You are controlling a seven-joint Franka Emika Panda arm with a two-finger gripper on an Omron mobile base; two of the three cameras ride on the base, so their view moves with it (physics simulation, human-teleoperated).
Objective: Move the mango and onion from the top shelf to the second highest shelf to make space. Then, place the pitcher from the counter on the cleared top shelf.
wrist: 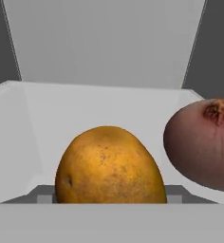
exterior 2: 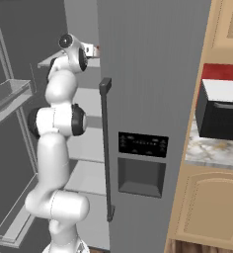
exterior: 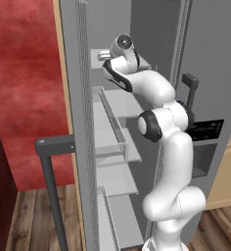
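- Fingers sit at either side of the mango [wrist: 109, 166] in the hand view, their tips barely showing at its flanks; whether they pinch it or stand clear cannot be told.
- Mango rests on the top shelf [wrist: 85, 109], close before the camera, centred.
- Onion [wrist: 202, 144] lies just beside the mango, to its right in the hand view, on that shelf.
- From the left base view, the arm reaches into the open fridge at top-shelf height.
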